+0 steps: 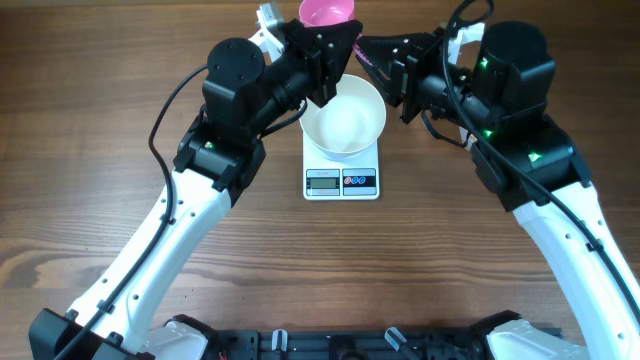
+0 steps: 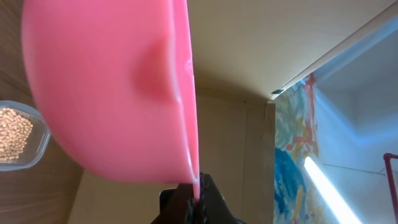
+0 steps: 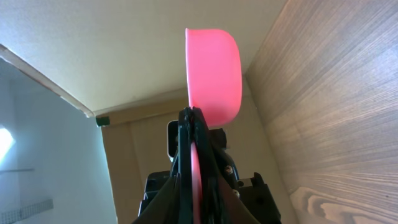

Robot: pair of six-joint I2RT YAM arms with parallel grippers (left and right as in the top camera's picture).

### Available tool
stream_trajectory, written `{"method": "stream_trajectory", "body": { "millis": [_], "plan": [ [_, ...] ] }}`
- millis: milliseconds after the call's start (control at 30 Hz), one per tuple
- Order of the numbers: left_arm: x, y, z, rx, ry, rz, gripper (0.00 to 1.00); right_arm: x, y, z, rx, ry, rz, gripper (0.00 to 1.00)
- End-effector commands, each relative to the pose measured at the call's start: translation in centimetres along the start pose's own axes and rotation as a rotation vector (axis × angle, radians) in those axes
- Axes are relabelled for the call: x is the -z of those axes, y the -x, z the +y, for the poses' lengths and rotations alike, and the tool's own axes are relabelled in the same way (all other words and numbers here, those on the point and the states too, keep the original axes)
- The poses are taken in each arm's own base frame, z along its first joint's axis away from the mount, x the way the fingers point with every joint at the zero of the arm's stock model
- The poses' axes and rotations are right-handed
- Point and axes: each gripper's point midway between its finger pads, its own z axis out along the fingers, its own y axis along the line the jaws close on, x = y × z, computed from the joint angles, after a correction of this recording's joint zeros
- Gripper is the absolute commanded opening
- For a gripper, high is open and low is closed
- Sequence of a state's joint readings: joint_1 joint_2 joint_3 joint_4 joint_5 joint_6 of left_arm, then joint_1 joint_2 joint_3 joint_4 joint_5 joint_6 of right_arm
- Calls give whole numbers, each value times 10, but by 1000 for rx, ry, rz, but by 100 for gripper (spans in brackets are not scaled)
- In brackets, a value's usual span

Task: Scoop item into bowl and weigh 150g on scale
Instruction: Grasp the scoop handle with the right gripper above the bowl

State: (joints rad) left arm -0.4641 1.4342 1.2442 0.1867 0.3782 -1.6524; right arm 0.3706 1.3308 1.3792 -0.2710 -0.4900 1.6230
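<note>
The white bowl [image 1: 343,122] sits upright on the flat white scale [image 1: 341,183]; tan beans [image 2: 13,134] lie in a clear tub [image 2: 38,146].

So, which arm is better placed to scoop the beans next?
Probably right. The right gripper clamps the scoop by its handle, with the cup free ahead. The left gripper only pinches the cup's rim, a poor grip for digging into the beans.

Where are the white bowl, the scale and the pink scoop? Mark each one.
white bowl [image 1: 346,124]: overhead view, inner floor.
scale [image 1: 323,181]: overhead view, grey display.
pink scoop [image 3: 214,70]: right wrist view, cup's outer wall.
</note>
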Motion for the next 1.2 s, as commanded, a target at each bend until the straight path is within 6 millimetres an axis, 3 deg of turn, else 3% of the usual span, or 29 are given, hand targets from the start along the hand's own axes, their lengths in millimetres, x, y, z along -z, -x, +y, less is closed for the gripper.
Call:
{"method": "stream_trajectory", "body": {
  "millis": [0, 700, 767, 1000, 1167],
  "plan": [
    [-1, 0, 0, 1, -4, -7, 4, -1, -4, 7, 7, 12, 19, 16],
    [-1, 0, 0, 1, -4, -7, 4, 0, -11, 5, 6, 7, 64, 13],
    [-1, 0, 0, 1, -4, -7, 4, 0, -11, 5, 6, 5, 64, 8],
    [-1, -1, 0, 1, -3, -3, 4, -1, -9, -1, 20, -17, 50, 5],
    [-1, -2, 0, 1, -2, 1, 4, -1, -6, -2, 42, -19, 31, 21]
  ]
}}
